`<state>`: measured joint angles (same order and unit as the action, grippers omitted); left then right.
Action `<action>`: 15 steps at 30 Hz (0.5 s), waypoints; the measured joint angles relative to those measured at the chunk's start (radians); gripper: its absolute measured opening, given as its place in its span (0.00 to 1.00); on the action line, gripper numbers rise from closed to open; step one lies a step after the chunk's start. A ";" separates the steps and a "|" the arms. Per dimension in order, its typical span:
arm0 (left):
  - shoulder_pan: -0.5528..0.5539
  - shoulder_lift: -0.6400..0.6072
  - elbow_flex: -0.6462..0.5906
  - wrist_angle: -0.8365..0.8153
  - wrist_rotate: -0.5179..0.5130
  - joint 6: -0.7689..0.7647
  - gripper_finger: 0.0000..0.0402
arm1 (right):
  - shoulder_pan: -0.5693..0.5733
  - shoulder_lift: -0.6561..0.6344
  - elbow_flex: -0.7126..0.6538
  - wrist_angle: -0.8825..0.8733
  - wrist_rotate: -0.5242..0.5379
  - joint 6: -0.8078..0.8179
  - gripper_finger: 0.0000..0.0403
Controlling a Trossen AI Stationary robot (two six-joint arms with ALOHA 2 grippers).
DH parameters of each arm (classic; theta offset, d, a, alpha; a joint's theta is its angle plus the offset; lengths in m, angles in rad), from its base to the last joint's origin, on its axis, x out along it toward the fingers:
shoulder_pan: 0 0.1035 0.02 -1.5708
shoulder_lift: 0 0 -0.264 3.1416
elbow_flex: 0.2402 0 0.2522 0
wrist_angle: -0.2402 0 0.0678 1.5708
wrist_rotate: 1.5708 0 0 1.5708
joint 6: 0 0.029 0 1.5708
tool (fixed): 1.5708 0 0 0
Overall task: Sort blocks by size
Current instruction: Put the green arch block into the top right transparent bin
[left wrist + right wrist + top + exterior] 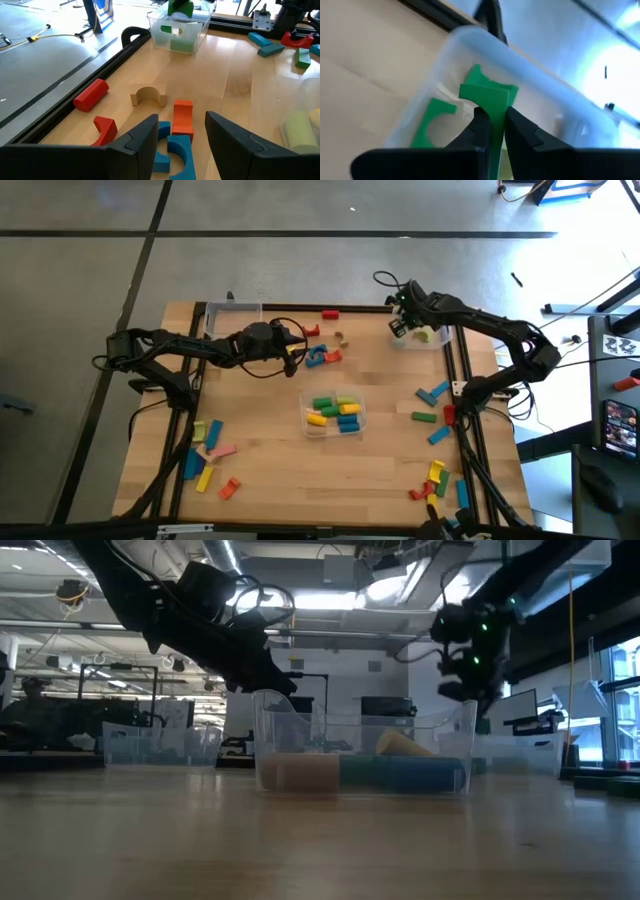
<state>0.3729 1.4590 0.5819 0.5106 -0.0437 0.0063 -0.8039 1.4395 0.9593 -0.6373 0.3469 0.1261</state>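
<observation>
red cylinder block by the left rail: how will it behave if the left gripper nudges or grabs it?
The red cylinder lies on its side on the table, so a sideways nudge would likely roll it, perhaps against the rail. It looks like rigid painted wood, probably light. Its round, smooth sides may slip between the left gripper fingers unless gripped across the middle.

2 dark jointed arms [190, 350] trailing looped black cables, green light on one wrist.

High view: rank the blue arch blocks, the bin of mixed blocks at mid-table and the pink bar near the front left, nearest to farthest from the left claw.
1. Blue arch blocks, just beside the left claw, toward the table's middle.
2. Bin of mixed blocks, at mid-table, nearer the front.
3. Pink bar, in the front-left cluster.
</observation>
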 joint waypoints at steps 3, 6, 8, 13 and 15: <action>0.000 0.000 0.000 0.000 0.000 0.000 0.40 | -0.010 0.000 -0.045 0.047 -0.005 0.006 0.10; 0.000 0.000 0.000 0.000 0.000 -0.004 0.40 | -0.007 0.000 -0.067 0.077 -0.006 0.006 0.10; 0.000 0.000 0.000 0.001 0.000 -0.006 0.40 | -0.008 0.000 -0.078 0.098 0.000 0.008 0.11; 0.000 0.000 0.000 0.004 0.000 -0.045 0.40 | -0.009 0.000 -0.092 0.121 0.018 -0.002 0.20; 0.000 0.000 0.000 0.003 0.000 -0.059 0.40 | -0.008 0.000 -0.092 0.121 0.018 -0.013 0.27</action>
<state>0.3729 1.4590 0.5819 0.5140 -0.0441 -0.0530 -0.8120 1.4399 0.8677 -0.5159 0.3649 0.1130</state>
